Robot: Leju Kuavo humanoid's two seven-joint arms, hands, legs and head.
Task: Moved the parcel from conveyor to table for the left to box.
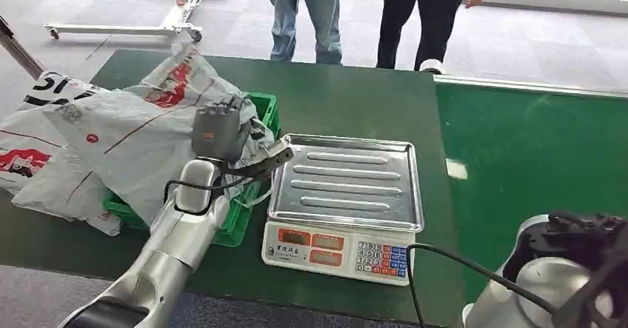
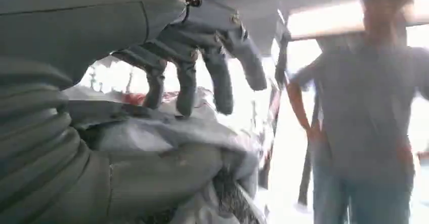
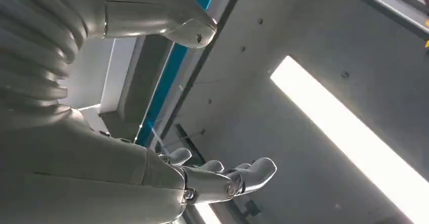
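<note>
Green-topped table (image 1: pixel 355 98) with a weighing scale (image 1: pixel 344 198) beside a green crate (image 1: pixel 263 117) heaped with grey courier bags; two people stand beyond. Left hand (image 1: pixel 217 129) hovers over the topmost parcel (image 1: pixel 133 139) in the crate, fingers (image 2: pixel 188 85) spread and tips near the wrapping, holding nothing; right hand (image 3: pixel 222 176) is raised with fingers apart, empty. The scale is still empty, and the left hand should lift straight up to avoid snagging the loose plastic.

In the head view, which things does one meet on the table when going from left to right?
Grey parcel bags → green crate with the left hand over it → weighing scale → green conveyor belt.
</note>
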